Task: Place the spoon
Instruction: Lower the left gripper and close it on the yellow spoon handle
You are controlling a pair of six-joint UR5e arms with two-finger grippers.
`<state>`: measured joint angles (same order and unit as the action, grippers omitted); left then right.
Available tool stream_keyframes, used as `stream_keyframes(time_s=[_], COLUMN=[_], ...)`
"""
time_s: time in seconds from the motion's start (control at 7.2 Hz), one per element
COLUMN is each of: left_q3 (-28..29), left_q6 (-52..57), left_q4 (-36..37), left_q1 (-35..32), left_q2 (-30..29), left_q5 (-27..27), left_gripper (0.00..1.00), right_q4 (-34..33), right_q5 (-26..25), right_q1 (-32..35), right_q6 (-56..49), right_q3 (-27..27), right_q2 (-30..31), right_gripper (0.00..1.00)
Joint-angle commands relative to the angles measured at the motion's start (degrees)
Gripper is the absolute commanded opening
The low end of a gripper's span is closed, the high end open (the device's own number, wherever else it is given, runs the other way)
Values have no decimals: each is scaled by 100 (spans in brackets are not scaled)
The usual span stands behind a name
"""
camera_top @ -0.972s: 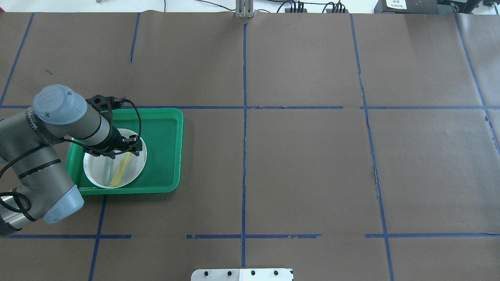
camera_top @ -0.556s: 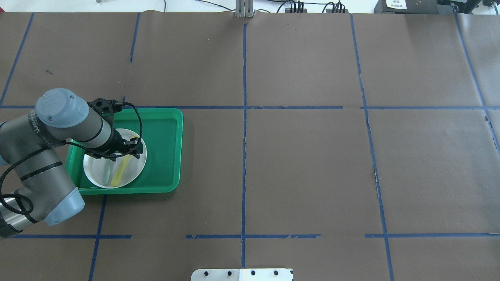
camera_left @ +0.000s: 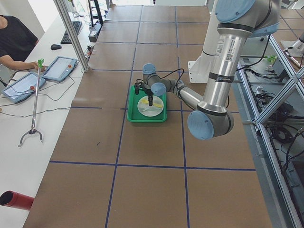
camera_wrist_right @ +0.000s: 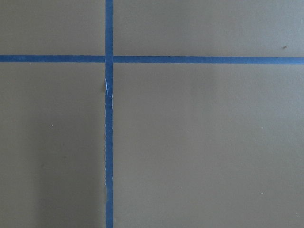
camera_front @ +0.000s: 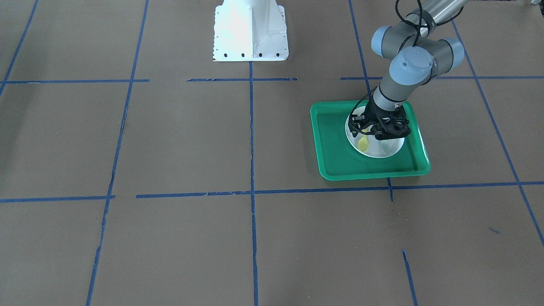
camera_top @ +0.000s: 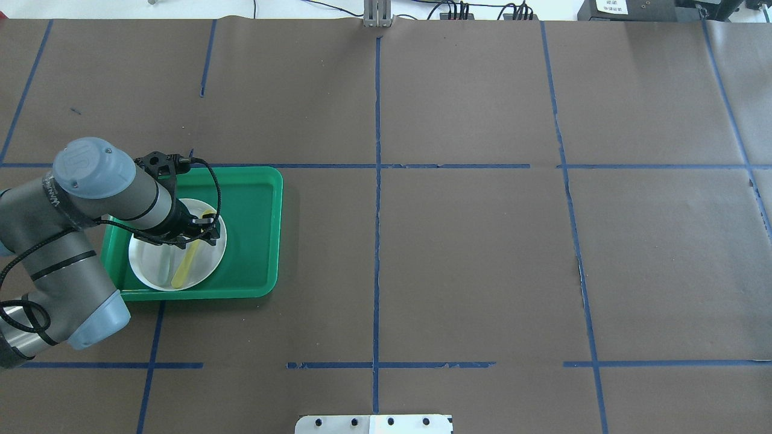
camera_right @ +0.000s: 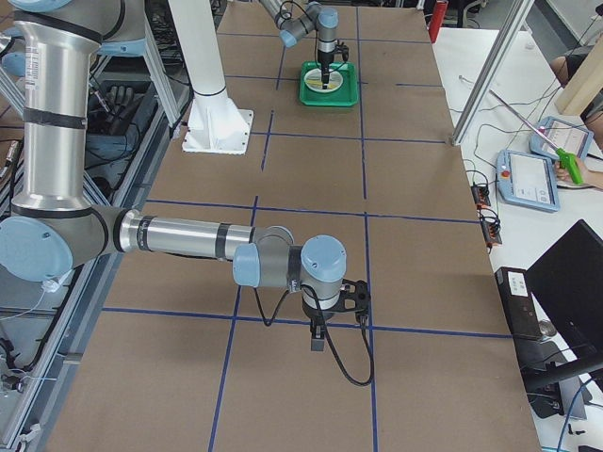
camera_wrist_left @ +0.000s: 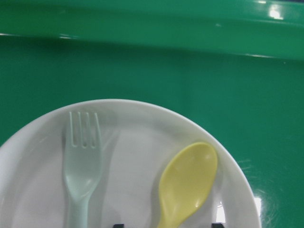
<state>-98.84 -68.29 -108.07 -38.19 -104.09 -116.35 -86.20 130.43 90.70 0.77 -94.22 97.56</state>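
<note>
Spoon (camera_wrist_left: 187, 183): pale yellow, lying on white plate; bowl right of centre in wrist view, hollow side up, pointing toward frame top and leaning a bit right; handle running off bottom edge of that frame.
Left gripper (camera_top: 197, 239): over upper part of plate, lower left of overhead view, pointing down; jaws spread wide, holding nothing.
Fingertips (camera_wrist_left: 218, 224): two dark tips at bottom edge of wrist view, one on each side of spoon's neck, a clear gap to spoon on both sides.
Fork (camera_wrist_left: 81, 164): translucent grey-green, left of spoon in wrist view, tines toward frame top; side by side with spoon, apart, same plate.
Plate (camera_wrist_left: 142, 128): round, white, in left half of tray as seen from overhead; spoon bowl close to its right rim in wrist view.
Tray (camera_top: 256, 229): green, rounded corners, left-centre of overhead view, right of centre in front-facing view; flat on table.
Table (camera_top: 470, 253): brown paper with a grid of blue tape lines.
Right gripper (camera_right: 317, 344): low centre of right-side view, pointing down near a tape crossing (camera_wrist_right: 109, 59), well apart from tray; seen only from the side, so spread cannot be told.
</note>
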Motion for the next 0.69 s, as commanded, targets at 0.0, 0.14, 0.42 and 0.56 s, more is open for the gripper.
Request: stream_keyframes(time_s=[0.0, 0.14, 0.42, 0.56], left_q3=[22, 31, 31, 22], left_q6=[0, 8, 9, 9], left_q4=[-3, -3, -3, -3], left_q1=[-5, -5, 4, 4], left_q2=[3, 12, 12, 12], left_q5=[-11, -2, -11, -11], left_gripper=[53, 53, 53, 48], right_q4=[-2, -2, -2, -2], right_q5=[0, 0, 0, 0], right_q1=[0, 0, 0, 0], right_q6=[2, 2, 2, 2], right_q3=[0, 0, 0, 0], right_q2=[0, 0, 0, 0], right_gripper=[100, 100, 100, 100])
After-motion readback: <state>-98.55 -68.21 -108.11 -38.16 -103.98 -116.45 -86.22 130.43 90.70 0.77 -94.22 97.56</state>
